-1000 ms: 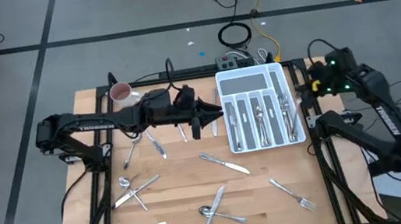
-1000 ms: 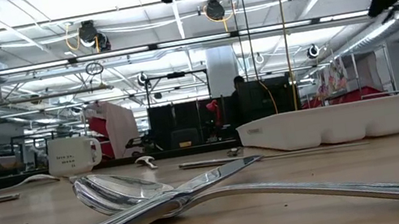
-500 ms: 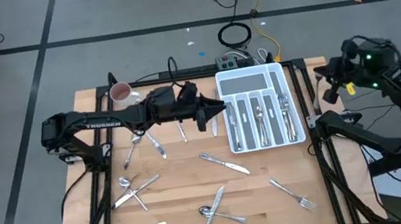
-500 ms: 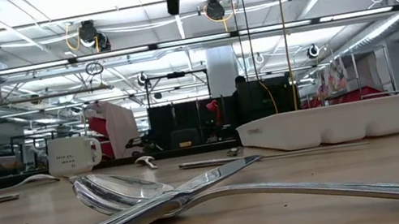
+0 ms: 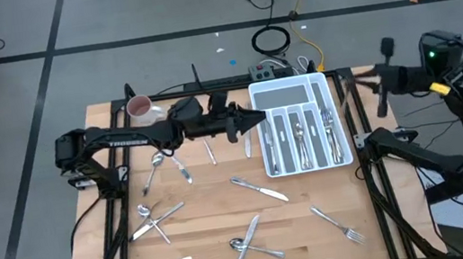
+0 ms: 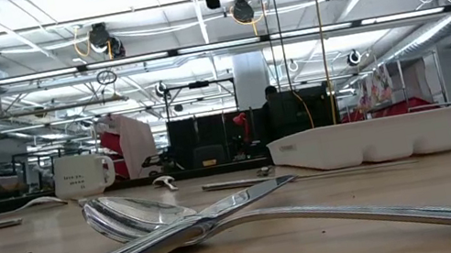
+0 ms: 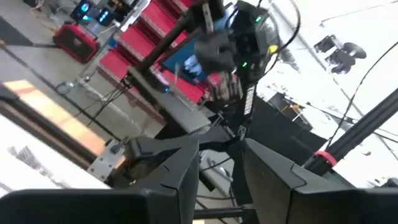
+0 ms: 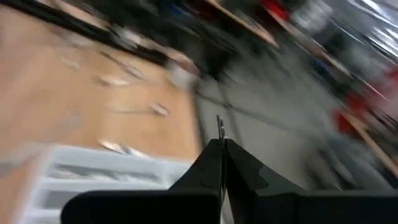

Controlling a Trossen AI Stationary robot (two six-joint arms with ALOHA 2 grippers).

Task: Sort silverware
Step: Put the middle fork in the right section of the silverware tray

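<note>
My left gripper (image 5: 255, 118) hangs above the table at the left wall of the white cutlery tray (image 5: 262, 143), lying about level and pointing toward the table's right; its fingers (image 7: 186, 174) stand apart with nothing between them. My right gripper (image 5: 369, 85) is raised beyond the tray's right side, near the table's right edge, shut on a thin silver fork (image 8: 219, 127). Loose silverware lies flat on the wood: a knife (image 5: 260, 189), a fork (image 5: 338, 225), crossed spoons (image 5: 248, 247). Several pieces lie in the tray's slots (image 5: 305, 137). My right gripper pinches the fork between its two shut fingers (image 8: 239, 171). Only a narrow edge of the metal (image 8: 219, 124) sticks out past the fingertips, seen edge-on. The fork is lifted clear of the table; which part of it the fingers are on, I cannot tell.
A white-and-pink mug (image 5: 139, 107) stands at the table's far left corner. More knives and spoons (image 5: 158, 217) lie on the left half. A grey box and cables (image 5: 267, 72) sit behind the tray. A spoon and knife (image 6: 177, 219) lie right before the low camera.
My right gripper has risen, carrying the fork up out of the low view. My left gripper has turned a little but otherwise hardly moved.
</note>
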